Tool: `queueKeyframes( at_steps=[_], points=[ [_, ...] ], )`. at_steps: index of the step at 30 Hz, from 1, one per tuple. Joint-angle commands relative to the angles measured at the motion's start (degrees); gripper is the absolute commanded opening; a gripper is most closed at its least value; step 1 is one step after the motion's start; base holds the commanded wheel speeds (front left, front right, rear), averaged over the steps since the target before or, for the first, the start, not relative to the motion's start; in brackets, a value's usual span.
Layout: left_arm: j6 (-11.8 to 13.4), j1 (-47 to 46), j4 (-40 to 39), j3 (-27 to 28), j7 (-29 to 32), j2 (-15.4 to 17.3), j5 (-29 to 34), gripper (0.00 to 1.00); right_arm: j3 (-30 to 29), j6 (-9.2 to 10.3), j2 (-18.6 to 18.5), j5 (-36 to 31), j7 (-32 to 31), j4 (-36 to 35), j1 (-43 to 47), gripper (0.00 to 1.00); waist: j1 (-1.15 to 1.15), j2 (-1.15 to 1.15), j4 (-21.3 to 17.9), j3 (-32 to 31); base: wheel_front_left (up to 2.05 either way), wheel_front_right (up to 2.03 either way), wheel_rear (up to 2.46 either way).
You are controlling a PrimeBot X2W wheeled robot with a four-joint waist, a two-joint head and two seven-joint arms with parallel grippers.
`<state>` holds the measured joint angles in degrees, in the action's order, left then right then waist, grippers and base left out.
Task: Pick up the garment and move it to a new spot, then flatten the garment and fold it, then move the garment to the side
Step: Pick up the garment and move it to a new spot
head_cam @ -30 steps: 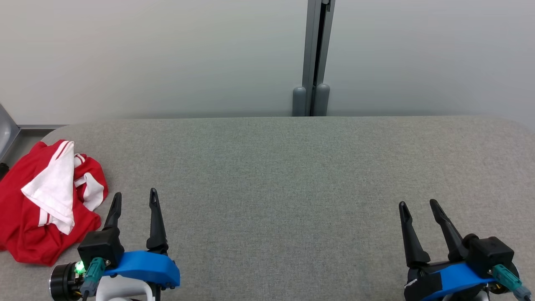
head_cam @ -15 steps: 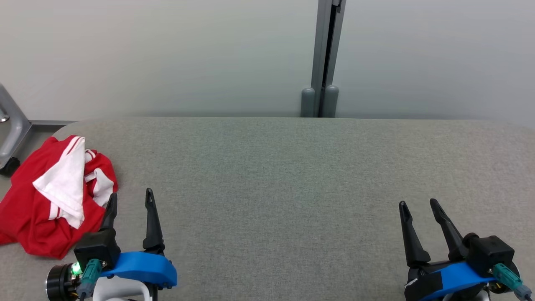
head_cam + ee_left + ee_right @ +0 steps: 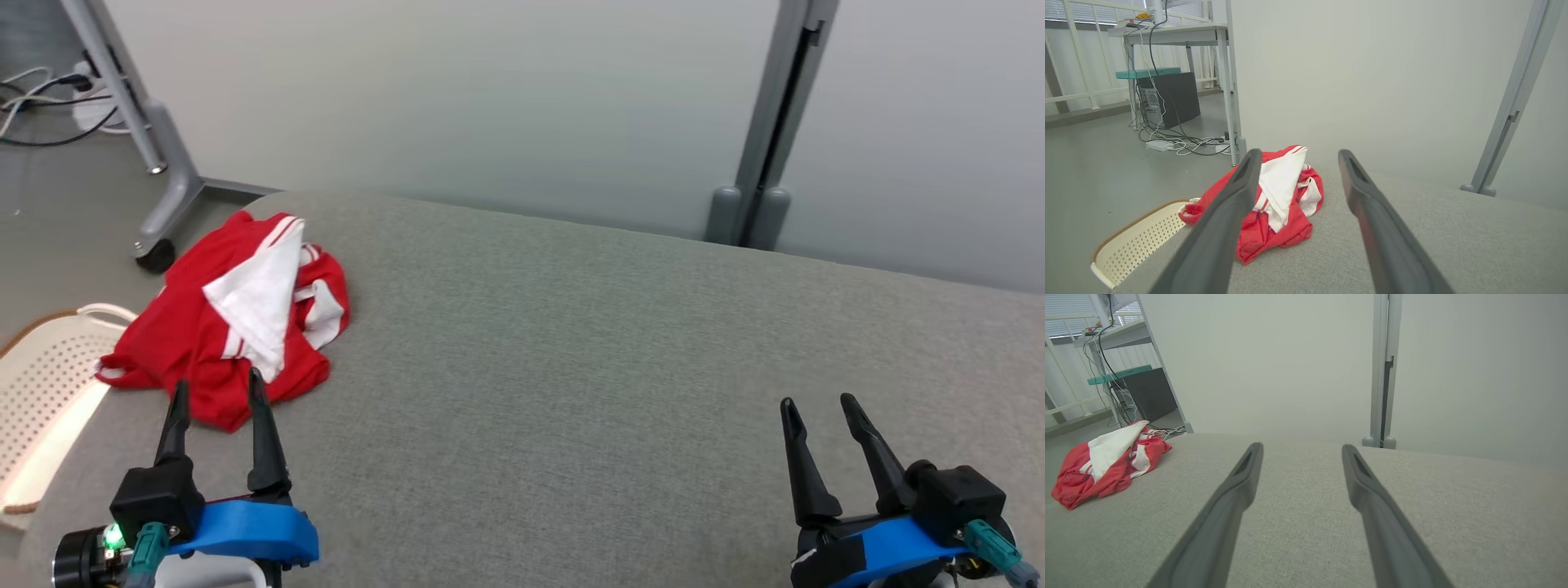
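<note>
Grey fabric tabletop (image 3: 571,367) is bearing the crumpled red-and-white garment (image 3: 204,343) at its left end | left gripper (image 3: 218,379) is hovering at the garment's near edge, fingers spread wide, holding nothing | right gripper (image 3: 816,400) is hanging well apart from it, fingers spread, empty

Middle and right of the table (image 3: 612,367) offer open passage; the crumpled garment (image 3: 204,343) blocks its upper-left corner, and a basket (image 3: 41,384) stands just beyond the left edge.
</note>
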<state>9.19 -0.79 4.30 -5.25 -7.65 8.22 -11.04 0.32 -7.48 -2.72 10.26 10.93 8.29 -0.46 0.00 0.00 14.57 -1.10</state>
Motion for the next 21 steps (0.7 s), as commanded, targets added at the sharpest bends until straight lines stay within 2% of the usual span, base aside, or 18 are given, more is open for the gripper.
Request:
queueKeyframes(
  at_steps=[1,12,21],
  points=[
    [0.4,0.8,-0.6,0.0,0.0,0.1,0.3,1.00,-0.1,-0.03,-0.3,0.5,0.4,0.1,0.7,1.00,0.00,0.00,2.3,1.3,0.00,0.00,0.00],
    [1.4,2.9,-2.1,1.9,-0.9,1.7,-0.8,1.00,-0.2,-0.03,-0.3,0.5,0.5,0.6,1.0,1.00,0.00,0.00,10.5,1.2,0.00,0.00,0.00],
    [1.9,3.5,-3.0,2.2,-1.1,2.4,-1.0,1.00,-0.3,-0.03,-0.3,0.5,0.3,0.7,1.5,1.00,0.00,0.00,13.7,1.1,0.00,0.00,0.00]
  ],
)
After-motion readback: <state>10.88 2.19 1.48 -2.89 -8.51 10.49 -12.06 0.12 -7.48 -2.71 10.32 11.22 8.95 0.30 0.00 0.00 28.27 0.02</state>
